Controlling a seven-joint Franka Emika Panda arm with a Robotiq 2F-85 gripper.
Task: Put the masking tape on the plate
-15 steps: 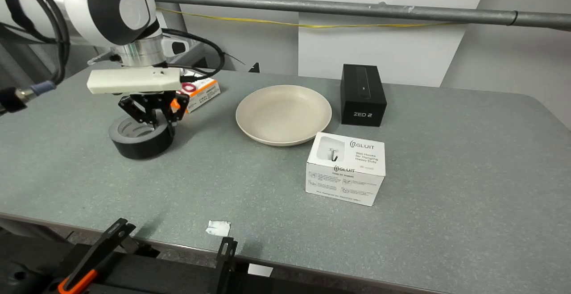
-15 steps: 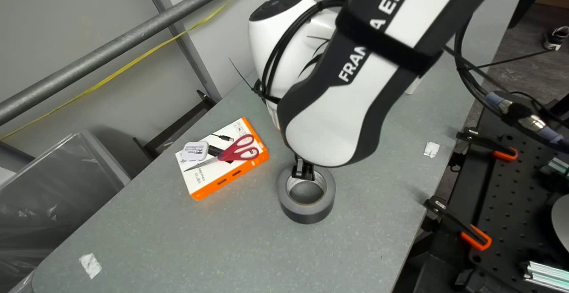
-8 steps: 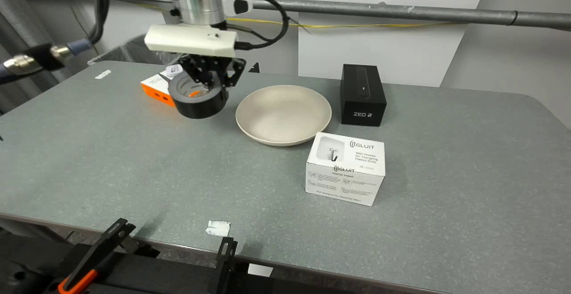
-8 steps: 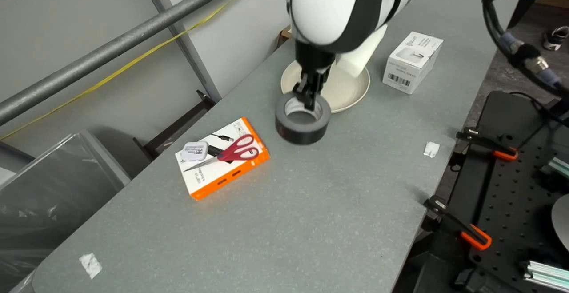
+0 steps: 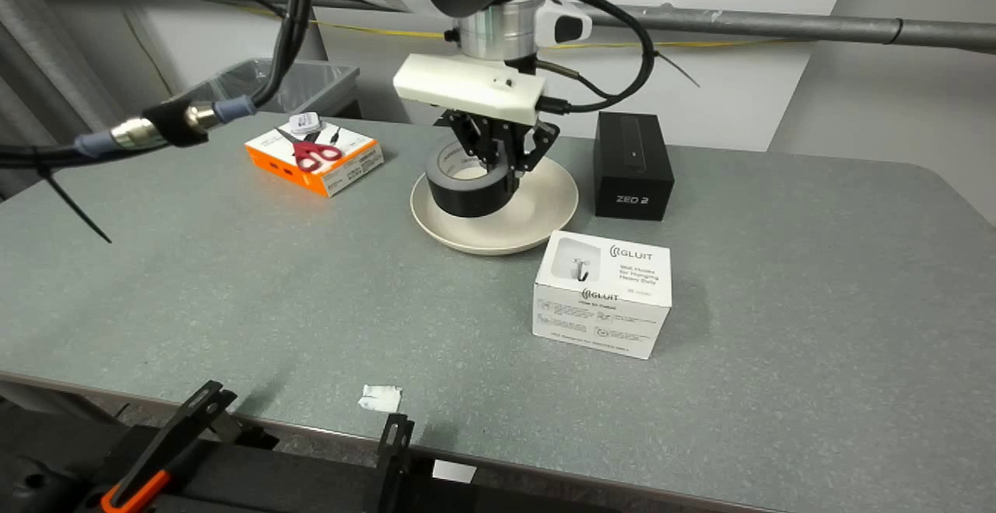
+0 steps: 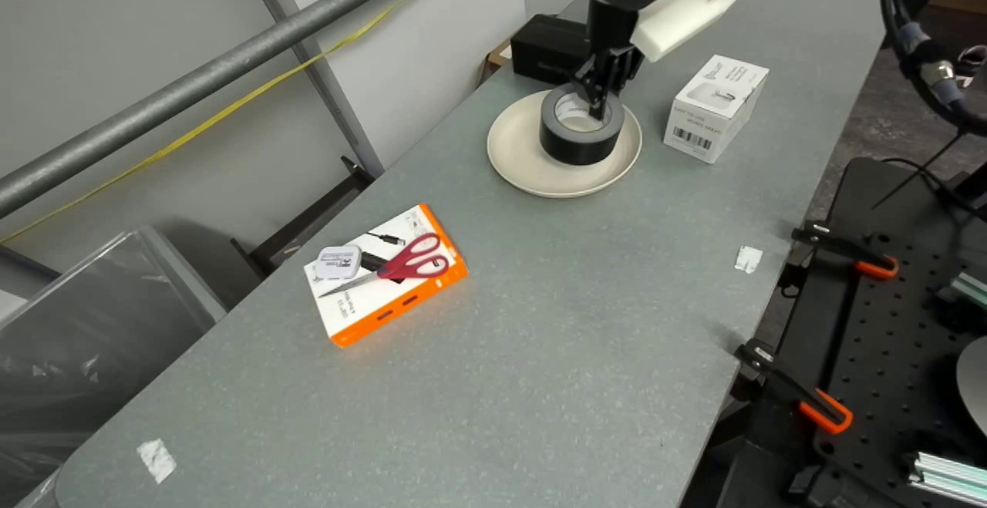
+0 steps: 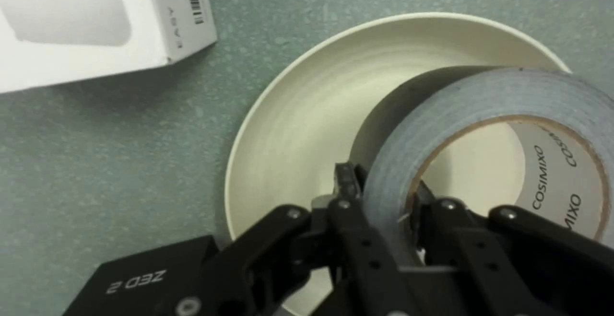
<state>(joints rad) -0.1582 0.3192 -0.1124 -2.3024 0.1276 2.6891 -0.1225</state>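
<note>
The masking tape (image 5: 467, 202) is a dark grey ring, lying flat in my gripper. It also shows in an exterior view (image 6: 577, 147) and in the wrist view (image 7: 508, 90). My gripper (image 5: 502, 174) is shut on its wall, with one finger inside the hollow and one outside; both fingers show in the wrist view (image 7: 383, 189). The cream plate (image 5: 537, 217) is under the tape in both exterior views (image 6: 515, 155). The tape appears held over it; the exact gap is hard to tell. The plate's floor (image 7: 288, 138) shows through the ring.
A black ZED 2 box (image 5: 634, 178) stands close beside the plate. A white hook box (image 5: 601, 303) stands near its front rim. A white-orange box (image 6: 366, 315) carries red scissors (image 6: 416, 261) and a small white case (image 6: 338, 261). A grey pipe (image 5: 739, 22) runs behind.
My gripper has lifted the tape off the table beside the white-orange box and carried it across to above the plate. The plate and boxes have not moved.
</note>
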